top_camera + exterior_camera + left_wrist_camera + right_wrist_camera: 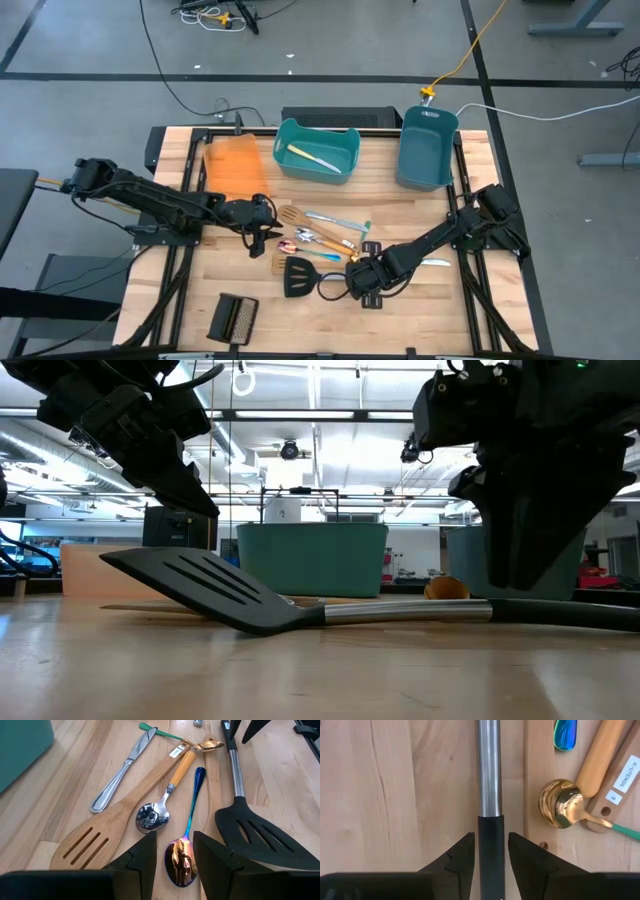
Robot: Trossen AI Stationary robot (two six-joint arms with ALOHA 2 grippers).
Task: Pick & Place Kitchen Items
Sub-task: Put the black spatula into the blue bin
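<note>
A black slotted spatula point(297, 276) with a steel handle point(489, 770) lies on the table near its front middle, resting at the bend behind its blade point(262, 624). My right gripper point(491, 838) is open, one finger on each side of the spatula's black grip point(491, 851), with narrow gaps showing. My left gripper point(174, 842) is open, its fingers well above the table and short of the bowl of an iridescent pink spoon point(180, 862) that lies flat. Beside it lie a wooden slotted spatula point(125, 815), a silver spoon point(152, 816), a table knife point(120, 775) and a gold spoon point(560, 805).
A teal bin point(345, 140) holding a knife stands at the far middle, with a second teal bin point(428, 150) at the far right and an orange bin point(235, 165) at the far left. A black ribbed block point(233, 318) lies at the front left. Another knife point(436, 262) lies under the right arm.
</note>
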